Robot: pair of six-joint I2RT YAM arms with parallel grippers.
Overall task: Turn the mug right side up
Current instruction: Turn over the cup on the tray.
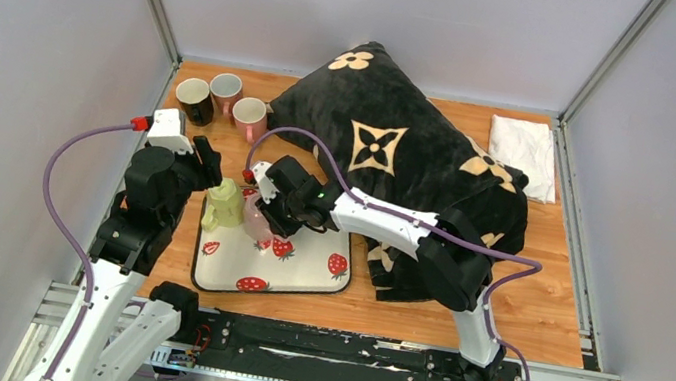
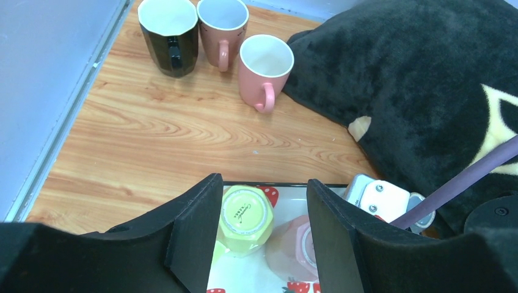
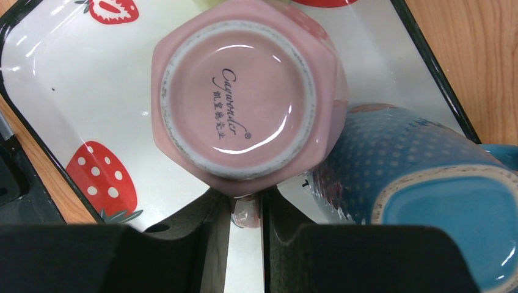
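Blue mug [image 3: 421, 183] just beside pink mug [image 3: 244, 91].

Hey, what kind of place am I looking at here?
Probably a robotics lab test cell: a wooden table boxed in by grey panels, two robot arms, plus staged mugs and a strawberry tray.

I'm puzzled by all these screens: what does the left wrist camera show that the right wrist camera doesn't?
Only the left wrist view: three upright mugs on the wooden table, a black cushion, and a yellow overturned mug below the open left pincer. Only the right wrist view: a blue mug, and the right pincer closed on the handle of the pink overturned mug. Both: that pink mug on the strawberry tray.
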